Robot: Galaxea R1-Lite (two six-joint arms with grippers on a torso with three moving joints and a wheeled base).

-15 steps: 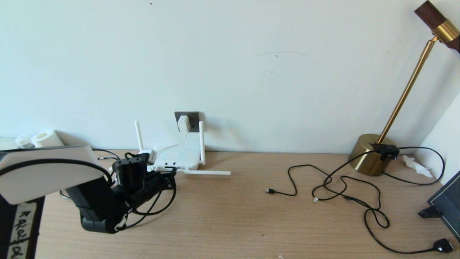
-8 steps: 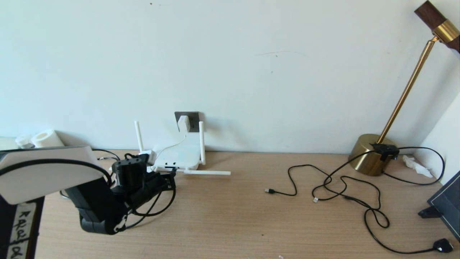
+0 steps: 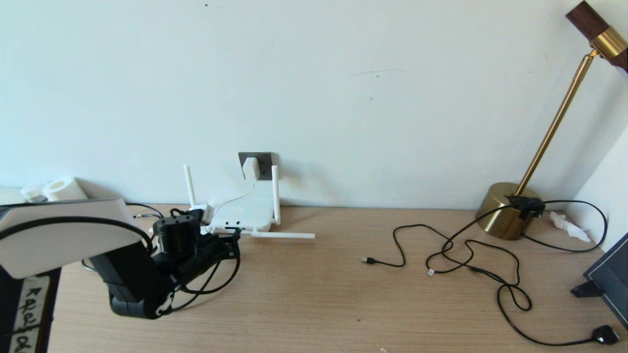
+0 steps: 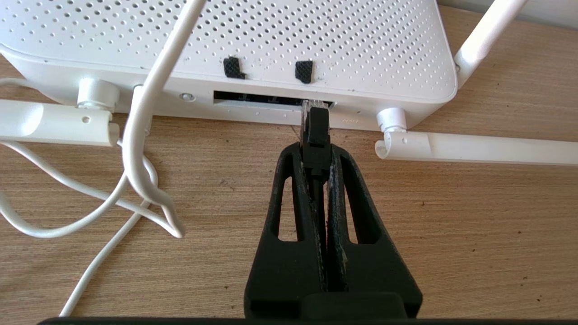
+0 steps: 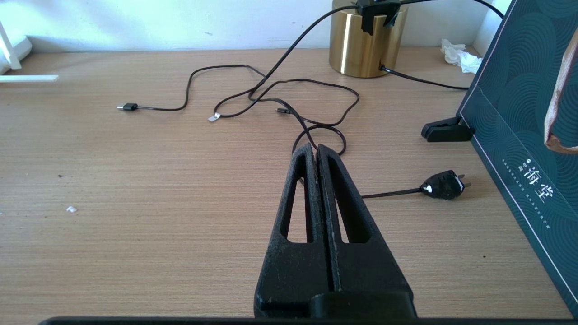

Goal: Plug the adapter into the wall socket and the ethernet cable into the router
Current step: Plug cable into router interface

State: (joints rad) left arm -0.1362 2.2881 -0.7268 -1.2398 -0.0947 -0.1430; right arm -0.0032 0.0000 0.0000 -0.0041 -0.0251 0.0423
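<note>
Two jobs: one looks done and one is under way.
My left pincer: it is squeezed tight on the black boot of the ethernet cable, low over the counter, right in front of the router.
Ethernet cable: its clear tip is at the mouth of the dark port slot, at the slot's far end from the white cord. I cannot tell if it has clicked in yet.
Router: it lies flat on the counter by the wall, with one antenna lying just beside my pincer.
How to do it well: I think I should push straight in, slow and level, with the tip lined up square to the hole. If I tilt, the plug could jam or shove the light router back.
White cord: it loops near the router, clear of my pincer.
Adapter: it sits in the wall socket above the router, so that job looks finished.
My right pincer: it is closed on nothing, parked over the counter near the thin black cables.
</note>
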